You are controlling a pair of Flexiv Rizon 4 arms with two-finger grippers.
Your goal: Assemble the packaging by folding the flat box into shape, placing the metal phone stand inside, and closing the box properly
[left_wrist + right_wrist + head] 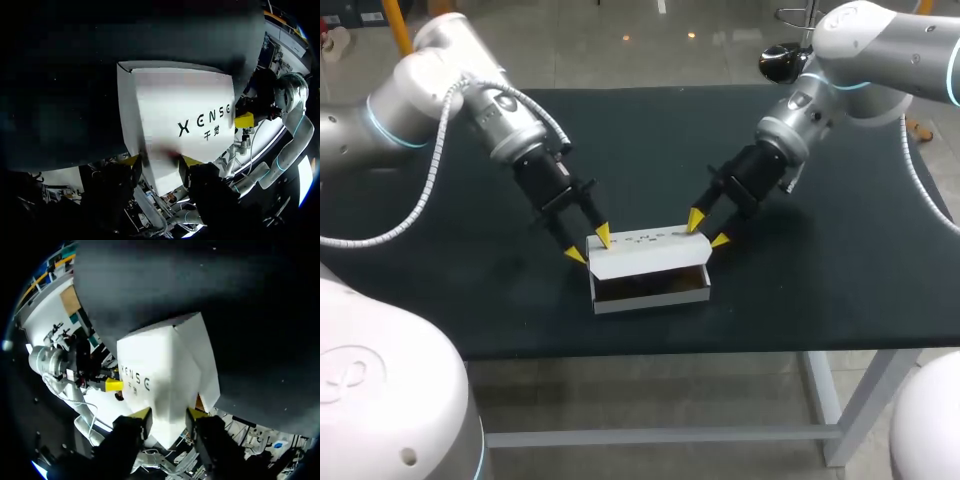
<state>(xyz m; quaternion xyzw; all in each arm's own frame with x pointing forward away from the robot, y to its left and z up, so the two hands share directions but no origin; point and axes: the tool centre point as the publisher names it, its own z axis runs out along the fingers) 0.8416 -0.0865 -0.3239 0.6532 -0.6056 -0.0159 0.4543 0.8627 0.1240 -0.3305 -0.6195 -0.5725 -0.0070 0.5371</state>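
You see the white box (645,262) resting on the black table (840,270), dark lettering (645,238) across its top panel, your left gripper (589,245) clasping its left end and your right gripper (707,229) its right end.

Left arm (410,100) enters from the left, wrist angled down and inward. Left gripper (589,245) has both yellow tips pressed on either side of the left end of the box (645,255). Right arm (880,50) mirrors it from the right. Right gripper (707,229) likewise clamps the right end between both tips.
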